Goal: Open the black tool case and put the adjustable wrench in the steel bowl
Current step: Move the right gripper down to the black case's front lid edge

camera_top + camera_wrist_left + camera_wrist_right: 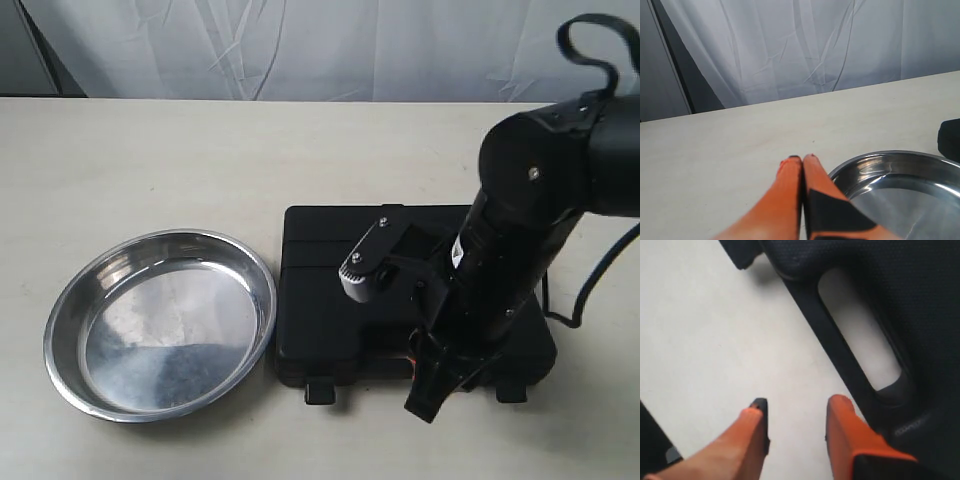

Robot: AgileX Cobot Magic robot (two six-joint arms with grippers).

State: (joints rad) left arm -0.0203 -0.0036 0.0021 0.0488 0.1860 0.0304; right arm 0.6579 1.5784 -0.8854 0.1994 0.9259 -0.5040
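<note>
The black tool case (320, 290) lies shut on the table, its two latches at the near edge. To its left sits the steel bowl (160, 330), with nothing in it. The adjustable wrench is not in view. My right gripper (425, 405) hangs over the case's near edge. In the right wrist view it (796, 407) is open above bare table, one finger close beside the case (920, 300) at its handle cut-out (860, 330). My left gripper (802, 158) is shut and empty, well above the table next to the bowl (900, 195).
A white curtain (300, 45) hangs behind the table's far edge. A black cable (590, 290) trails to the right of the case. One latch (742, 252) juts from the case edge in the right wrist view.
</note>
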